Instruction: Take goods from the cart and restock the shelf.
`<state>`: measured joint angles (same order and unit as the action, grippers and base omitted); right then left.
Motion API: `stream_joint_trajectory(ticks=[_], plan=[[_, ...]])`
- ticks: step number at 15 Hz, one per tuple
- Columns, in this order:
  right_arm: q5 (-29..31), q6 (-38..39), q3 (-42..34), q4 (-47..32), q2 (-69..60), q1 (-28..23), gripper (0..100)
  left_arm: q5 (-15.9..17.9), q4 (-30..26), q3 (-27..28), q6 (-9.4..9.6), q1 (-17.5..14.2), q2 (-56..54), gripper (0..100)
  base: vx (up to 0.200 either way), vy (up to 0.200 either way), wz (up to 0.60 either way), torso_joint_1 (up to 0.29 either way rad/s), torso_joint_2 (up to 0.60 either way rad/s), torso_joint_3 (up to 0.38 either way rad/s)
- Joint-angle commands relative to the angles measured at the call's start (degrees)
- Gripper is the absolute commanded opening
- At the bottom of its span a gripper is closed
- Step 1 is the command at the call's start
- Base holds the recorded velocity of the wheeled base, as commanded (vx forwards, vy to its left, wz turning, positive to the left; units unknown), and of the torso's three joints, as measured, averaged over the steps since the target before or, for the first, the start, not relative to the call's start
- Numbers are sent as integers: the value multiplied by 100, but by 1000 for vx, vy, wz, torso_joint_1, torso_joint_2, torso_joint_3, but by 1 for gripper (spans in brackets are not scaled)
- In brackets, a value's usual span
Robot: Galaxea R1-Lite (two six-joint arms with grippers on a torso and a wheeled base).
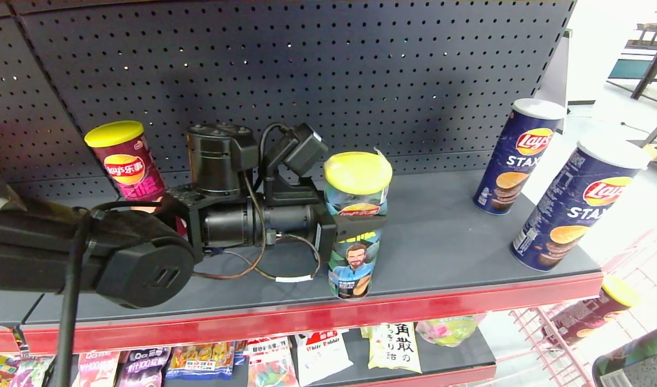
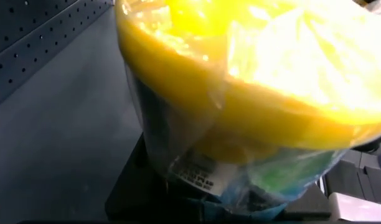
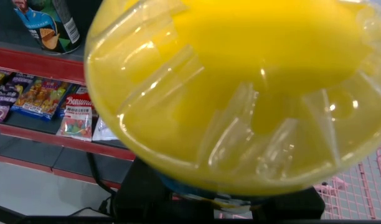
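A green-and-blue chips can [image 1: 355, 263] with a yellow lid stands upright near the front of the grey shelf [image 1: 441, 242]. My left gripper [image 1: 355, 221] reaches in from the left and is opening at its middle. The left wrist view looks down on the can's yellow lid [image 2: 271, 81]. My right gripper [image 3: 218, 205] is shut on a second yellow-lidded can [image 3: 240, 87], held low, in front of and below the shelf. Part of that can's body [image 1: 634, 355] appears at the head view's lower right corner.
A purple can [image 1: 127, 161] stands at the back left. Two dark blue cans [image 1: 516, 156] [image 1: 575, 209] stand at the right end. The pink wire cart [image 1: 564, 333] below right holds another can [image 1: 597, 309]. Snack bags [image 1: 317, 355] fill the lower shelf.
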<state>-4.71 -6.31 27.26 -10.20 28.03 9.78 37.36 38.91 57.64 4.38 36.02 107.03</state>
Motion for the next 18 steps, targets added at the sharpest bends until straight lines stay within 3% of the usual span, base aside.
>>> stream_joint_trajectory(ticks=[1, 6, 10, 13, 18], plan=[[-4, -1, 8, 1, 36, 7, 0, 25, -15, -7, 55, -8, 37, 100, 0, 0, 0, 0, 0, 0], [-373, -28, 412, 1, 581, 51, 0, -80, 117, -227, 90, -43, -33, 100, 0, 0, 0, 0, 0, 0], [-795, -54, 1229, 10, 1680, 253, 0, -608, 389, -701, 72, -201, -253, 100, 0, 0, 0, 0, 0, 0], [-795, -89, 1941, 18, 2638, 1079, 0, -625, 354, -1290, 72, -386, -868, 100, 0, 0, 0, 0, 0, 0], [-777, -107, 2750, 300, 3833, 1554, 0, -766, 248, -1879, 72, -421, -1492, 100, 0, 0, 0, 0, 0, 0]])
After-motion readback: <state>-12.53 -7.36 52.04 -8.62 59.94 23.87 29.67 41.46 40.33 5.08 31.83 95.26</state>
